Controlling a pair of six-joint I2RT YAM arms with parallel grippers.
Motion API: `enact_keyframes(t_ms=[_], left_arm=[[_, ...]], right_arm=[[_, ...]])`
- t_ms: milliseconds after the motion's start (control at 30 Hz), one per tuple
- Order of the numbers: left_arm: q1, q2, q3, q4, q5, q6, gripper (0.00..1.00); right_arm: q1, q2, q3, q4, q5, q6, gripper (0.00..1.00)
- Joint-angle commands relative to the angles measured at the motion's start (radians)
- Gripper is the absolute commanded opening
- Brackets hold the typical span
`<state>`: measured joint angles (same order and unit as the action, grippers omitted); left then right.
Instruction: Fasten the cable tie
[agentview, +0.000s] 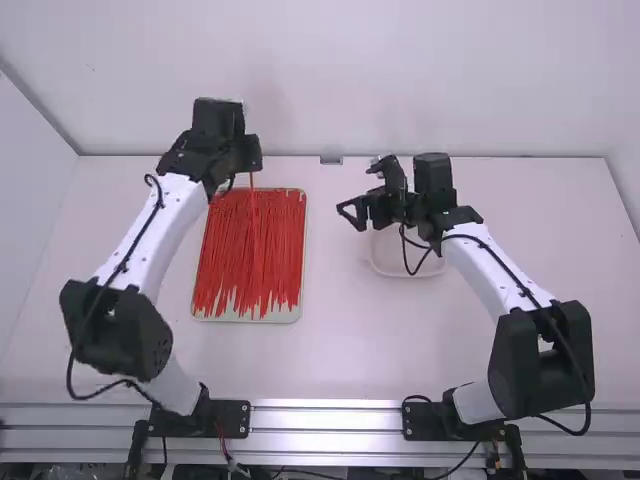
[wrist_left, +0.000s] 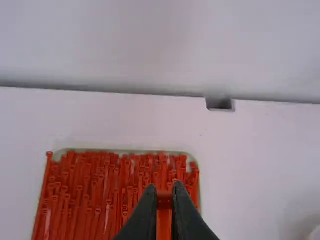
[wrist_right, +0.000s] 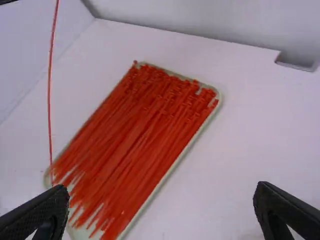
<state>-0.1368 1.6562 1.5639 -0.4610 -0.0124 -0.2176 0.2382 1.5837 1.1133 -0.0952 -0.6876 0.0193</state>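
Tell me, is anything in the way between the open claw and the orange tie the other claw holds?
No, nothing visible. The left gripper holds one cable tie up over the tray, and the open right gripper is off to the side, with just bare table between them.

The held cable tie (wrist_left: 164, 217) ran off the left wrist view's bottom edge between the fingers of the left gripper (wrist_left: 163, 189) — the rest of its length was cut off there. The tray (wrist_left: 125, 150) was cropped at the same edge. From above, the right arm (agentview: 480, 260) covered part of a white container (agentview: 385, 266) — its contents could not be told.
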Motion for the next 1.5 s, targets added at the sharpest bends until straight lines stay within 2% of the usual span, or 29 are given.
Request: enact_keyframes(t_ms=[0, 200, 400, 533, 700, 900, 1133, 1233, 1267, 1300, 1367, 1433, 1467], left_arm=[[-0.013, -0.077, -0.077, 0.005, -0.005, -0.003, 0.02], [-0.063, -0.243, -0.270, 0.144, -0.006, -0.028, 0.02], [-0.112, -0.374, -0.475, 0.345, 0.001, -0.073, 0.02], [-0.139, -0.422, -0.568, 0.494, 0.097, -0.089, 0.02], [-0.141, -0.425, -0.605, 0.621, 0.218, -0.135, 0.02], [-0.167, -0.424, -0.605, 0.681, 0.264, -0.157, 0.02], [-0.219, -0.420, -0.605, 0.742, 0.256, -0.160, 0.02], [-0.222, -0.406, -0.605, 0.769, 0.256, -0.158, 0.02], [-0.222, -0.406, -0.605, 0.769, 0.256, -0.160, 0.02], [-0.223, -0.406, -0.605, 0.770, 0.260, -0.160, 0.02], [-0.223, -0.403, -0.605, 0.778, 0.259, -0.185, 0.02], [-0.221, -0.399, -0.605, 0.790, 0.264, -0.195, 0.02], [-0.224, -0.393, -0.605, 0.797, 0.263, -0.198, 0.02]], right_arm=[[-0.003, 0.008, 0.039, 0.020, -0.120, 0.010, 0.98], [0.008, 0.008, 0.039, 0.081, -0.232, 0.048, 0.98], [0.050, 0.008, 0.038, 0.119, -0.236, 0.063, 0.98], [0.089, 0.008, 0.039, 0.163, -0.230, 0.063, 1.00], [0.133, 0.008, 0.039, 0.213, -0.229, 0.065, 0.96], [0.144, 0.008, 0.039, 0.260, -0.204, 0.133, 0.94], [0.144, 0.008, 0.039, 0.301, -0.208, 0.142, 0.83], [0.144, 0.008, 0.040, 0.301, -0.206, 0.142, 0.72], [0.144, 0.008, 0.040, 0.301, -0.206, 0.142, 0.71], [0.143, 0.008, 0.040, 0.301, -0.206, 0.142, 0.68], [0.142, 0.008, 0.040, 0.301, -0.206, 0.142, 0.54], [0.142, 0.008, 0.040, 0.301, -0.206, 0.142, 0.50], [0.143, 0.008, 0.040, 0.301, -0.206, 0.142, 0.42]])
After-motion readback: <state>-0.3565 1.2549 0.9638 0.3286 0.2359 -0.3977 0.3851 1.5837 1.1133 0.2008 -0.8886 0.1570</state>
